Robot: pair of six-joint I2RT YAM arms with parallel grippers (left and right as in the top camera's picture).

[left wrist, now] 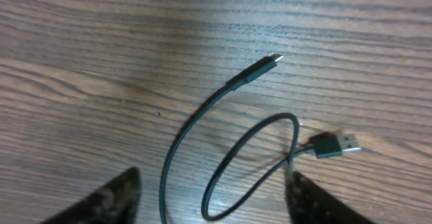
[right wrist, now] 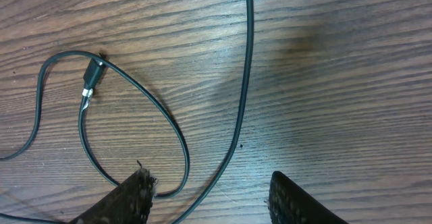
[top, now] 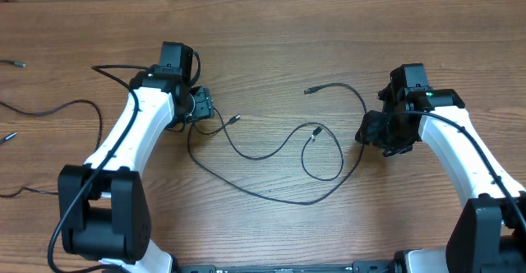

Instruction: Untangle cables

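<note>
looping between left hand (top: 202,108), right hand (top: 371,131), two black cables (top: 271,196)

No readable text, label, brand, number or sign anywhere. Nothing legible on the black cables (top: 271,154), on the white arm shells (top: 123,137) or on the wood-grain tabletop (top: 263,43). Perhaps a faint mark on the flat USB plug (left wrist: 335,145) in the left wrist view, but too blurred to make out.
</note>
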